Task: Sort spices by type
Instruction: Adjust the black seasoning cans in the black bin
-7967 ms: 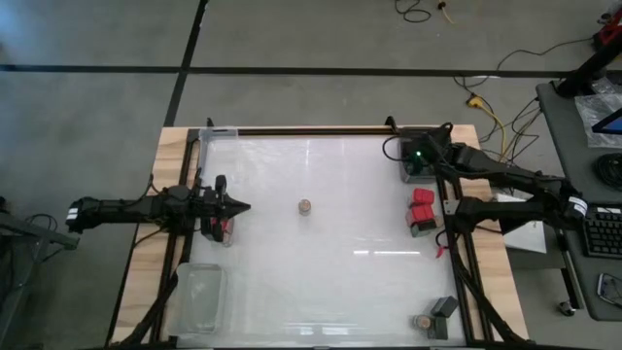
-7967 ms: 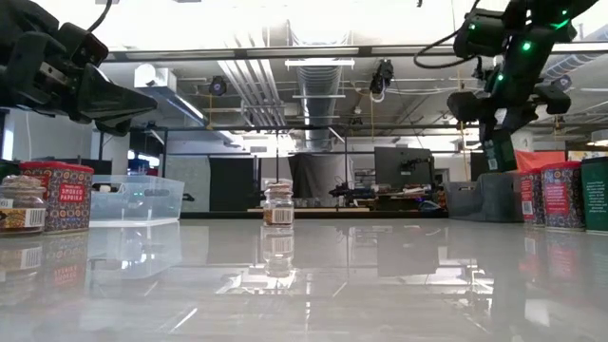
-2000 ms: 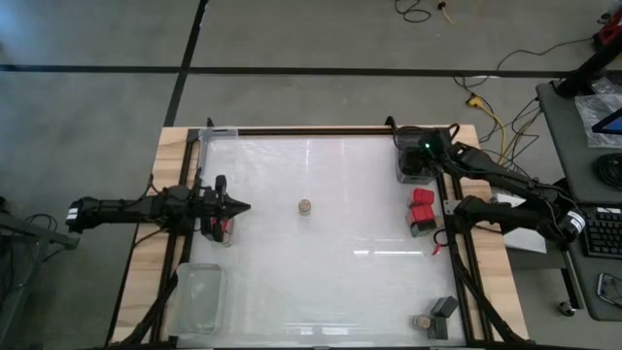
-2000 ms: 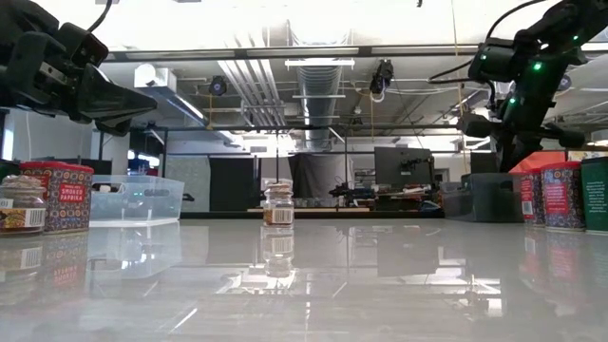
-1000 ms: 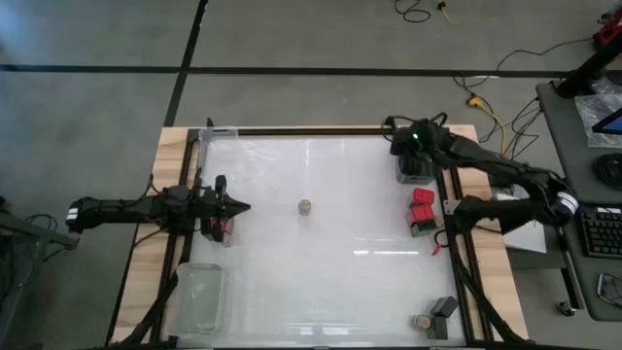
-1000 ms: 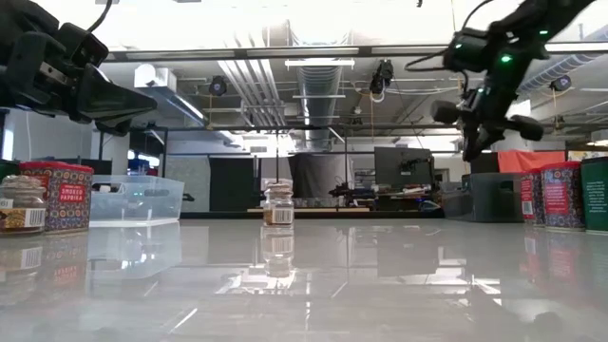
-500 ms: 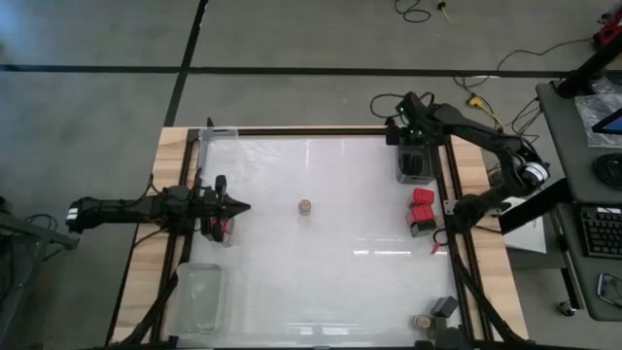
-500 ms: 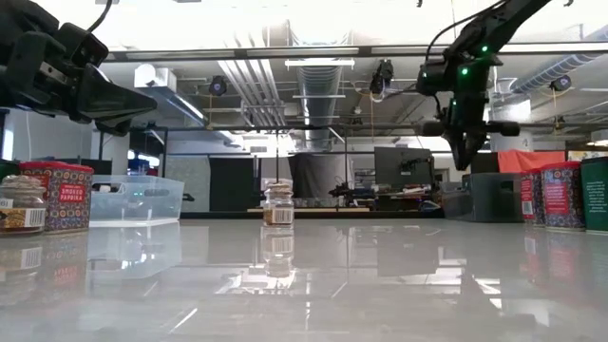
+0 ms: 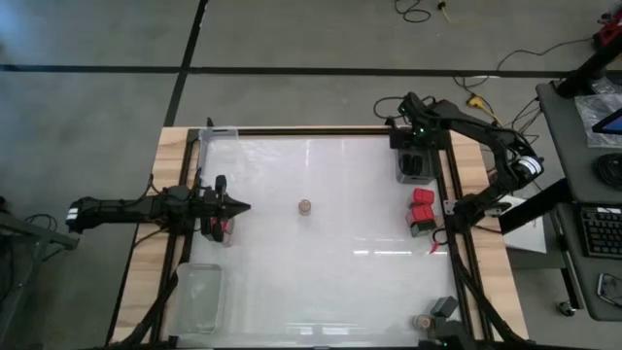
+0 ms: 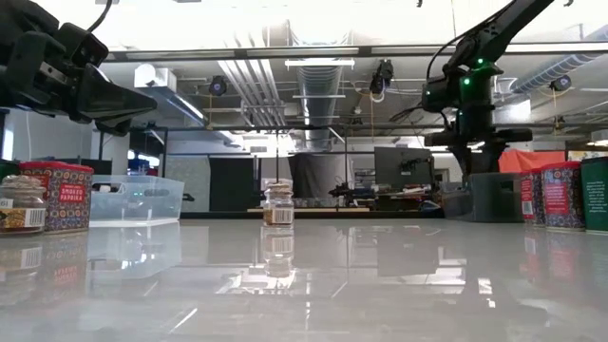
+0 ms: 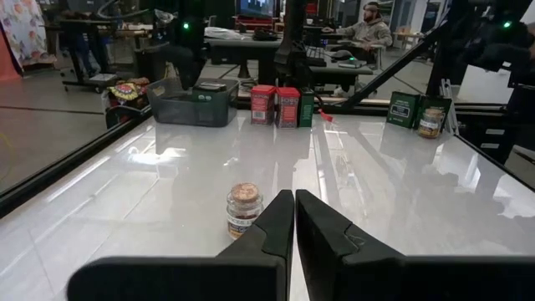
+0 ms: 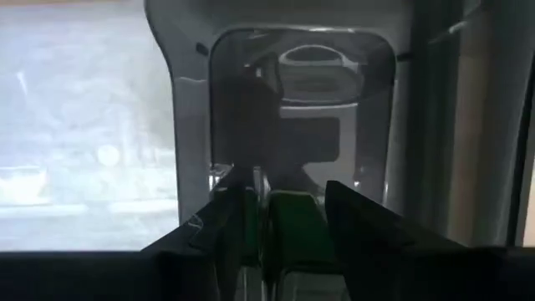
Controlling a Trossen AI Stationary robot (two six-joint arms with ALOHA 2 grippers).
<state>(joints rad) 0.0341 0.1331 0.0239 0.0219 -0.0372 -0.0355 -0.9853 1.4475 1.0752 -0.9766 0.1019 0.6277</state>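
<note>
Near corner: I see a clear tray (image 9: pixel 197 298) on the surface (image 9: pixel 321 253); a black box (image 9: pixel 444 308) and a tan-topped jar (image 9: pixel 424 322) opposite
Left claw (image 9: pixel 242 207): fingers together, empty; red tin (image 9: pixel 224 228) just beside it
Middle: round jar (image 9: pixel 305 206) alone, well apart from both claws
Right side: red tins (image 9: pixel 421 212)
Far corner: right claw (image 12: pixel 282 219) fingers apart above dark tray (image 9: pixel 414 165); a green-topped container (image 12: pixel 289 221) between them, contact unclear

I see the table (image 9: pixel 321 282) from straight overhead and level from its edge; both views share the centre jar (image 9: pixel 305 206).
</note>
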